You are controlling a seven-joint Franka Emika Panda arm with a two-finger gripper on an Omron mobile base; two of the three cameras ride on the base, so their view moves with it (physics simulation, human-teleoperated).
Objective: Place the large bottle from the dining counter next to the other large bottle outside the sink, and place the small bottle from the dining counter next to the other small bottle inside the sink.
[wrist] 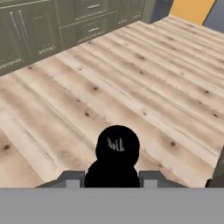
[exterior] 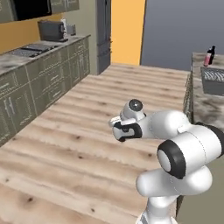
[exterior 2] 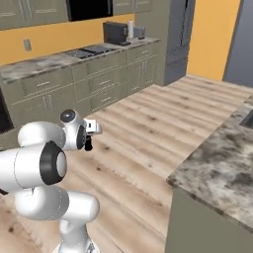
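Two-finger gripper clamping short dark, nearly black bottle, hanging over pale wood plank floor; speckled marble counter lying well right.

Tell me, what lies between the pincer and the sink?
In the left base view, only bare wood floor and the counter's side panel lie between the pincer, gripping the small bottle, and the sink.
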